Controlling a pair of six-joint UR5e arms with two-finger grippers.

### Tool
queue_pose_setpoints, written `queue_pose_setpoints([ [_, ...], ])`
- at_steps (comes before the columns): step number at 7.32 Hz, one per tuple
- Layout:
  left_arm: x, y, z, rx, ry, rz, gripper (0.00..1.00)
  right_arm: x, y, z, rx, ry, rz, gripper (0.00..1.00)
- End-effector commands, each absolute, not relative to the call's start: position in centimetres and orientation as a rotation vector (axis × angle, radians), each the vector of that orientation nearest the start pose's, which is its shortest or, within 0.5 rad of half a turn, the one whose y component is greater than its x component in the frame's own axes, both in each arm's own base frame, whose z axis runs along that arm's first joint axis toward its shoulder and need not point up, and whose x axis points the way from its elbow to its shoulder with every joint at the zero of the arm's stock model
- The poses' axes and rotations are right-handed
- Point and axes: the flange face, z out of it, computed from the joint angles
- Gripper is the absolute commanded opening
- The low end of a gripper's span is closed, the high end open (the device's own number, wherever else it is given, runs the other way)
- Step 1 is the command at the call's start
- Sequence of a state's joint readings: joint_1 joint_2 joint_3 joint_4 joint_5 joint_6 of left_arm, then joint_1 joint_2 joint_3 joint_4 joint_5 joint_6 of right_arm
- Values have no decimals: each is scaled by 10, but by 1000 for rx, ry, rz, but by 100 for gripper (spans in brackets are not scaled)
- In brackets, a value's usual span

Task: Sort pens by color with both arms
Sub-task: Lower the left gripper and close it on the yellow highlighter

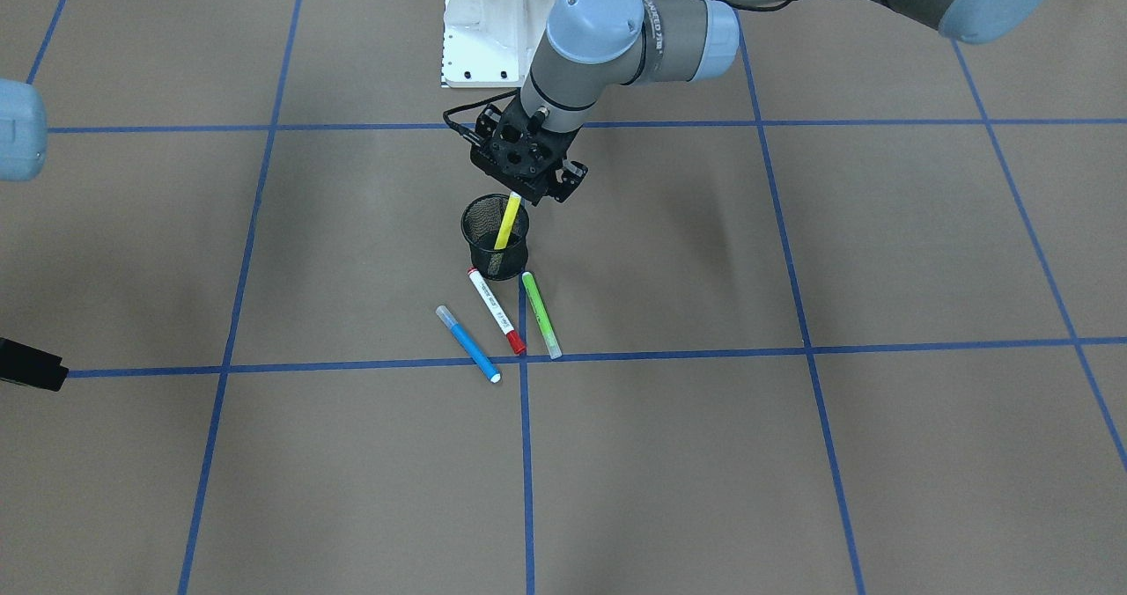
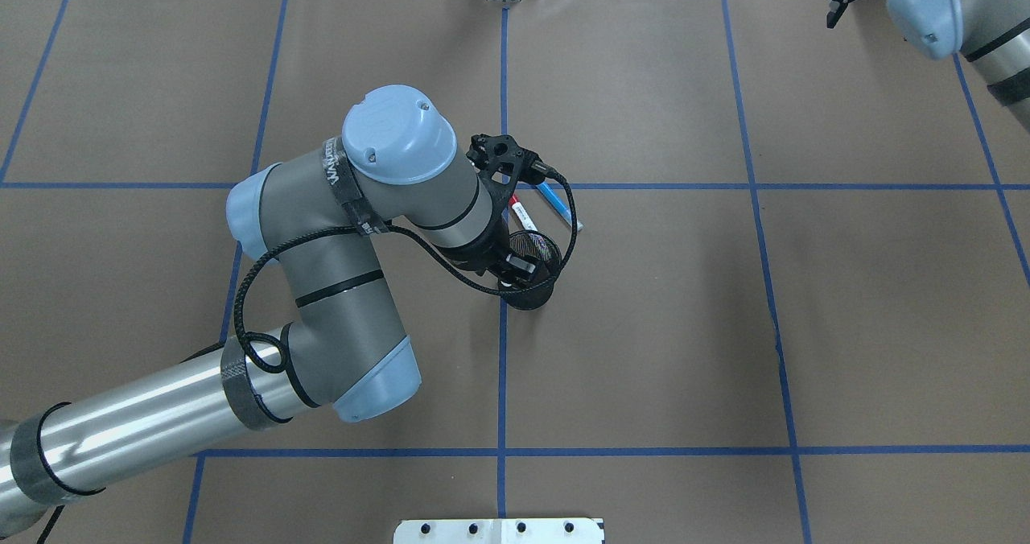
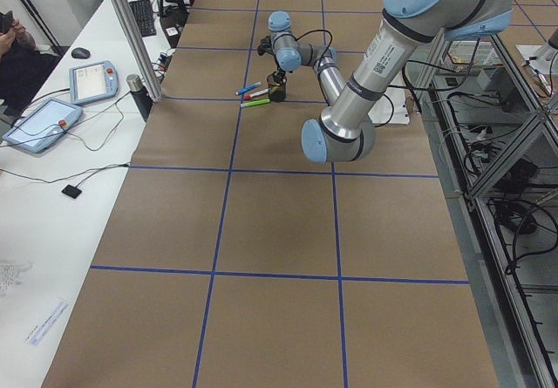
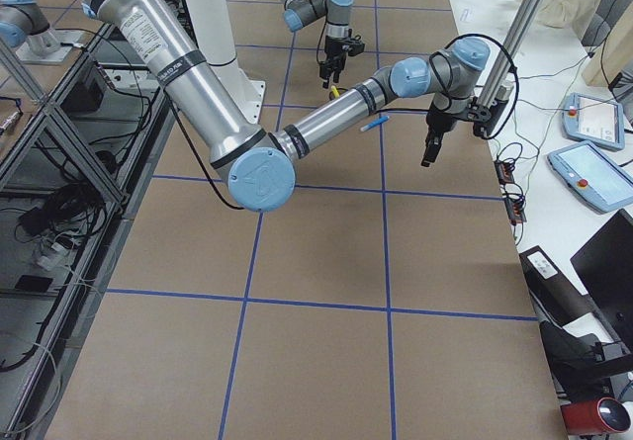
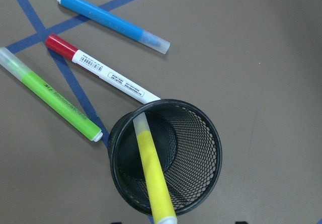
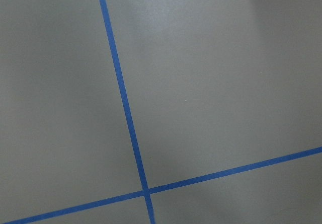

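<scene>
My left gripper (image 1: 528, 197) hangs just above a black mesh cup (image 1: 511, 256). A yellow highlighter (image 1: 507, 222) leans inside the cup, its top end close under the gripper. In the left wrist view the yellow highlighter (image 5: 152, 176) rests against the cup's rim (image 5: 214, 148), and the two fingertips stand wide apart at the bottom edge, clear of it. On the table beside the cup lie a blue pen (image 1: 467, 343), a white pen with red ends (image 1: 495, 311) and a lime green highlighter (image 1: 541, 314). My right gripper (image 2: 841, 1) is far off at the table's edge, its fingers unclear.
The white bolted pedestal (image 1: 497, 27) stands behind the cup. Blue tape lines (image 1: 526, 454) grid the brown table. Tablets (image 3: 39, 125) and a seated person (image 3: 13, 48) are along the side bench.
</scene>
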State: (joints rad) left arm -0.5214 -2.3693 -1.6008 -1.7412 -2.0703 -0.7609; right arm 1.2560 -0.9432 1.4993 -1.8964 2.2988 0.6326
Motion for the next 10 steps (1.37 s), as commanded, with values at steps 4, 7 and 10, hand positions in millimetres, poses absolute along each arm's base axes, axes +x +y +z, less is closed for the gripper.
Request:
queue_pose_setpoints([
  [4, 569, -421, 132, 292, 1035, 527, 60, -153, -689, 364, -126, -751, 217, 98],
  [7, 573, -424, 138, 285, 1024, 525, 53, -150, -690, 367, -125, -753, 221, 98],
  [10, 572, -426, 139, 292, 1019, 523, 36, -150, -691, 366, -122, -754, 220, 98],
])
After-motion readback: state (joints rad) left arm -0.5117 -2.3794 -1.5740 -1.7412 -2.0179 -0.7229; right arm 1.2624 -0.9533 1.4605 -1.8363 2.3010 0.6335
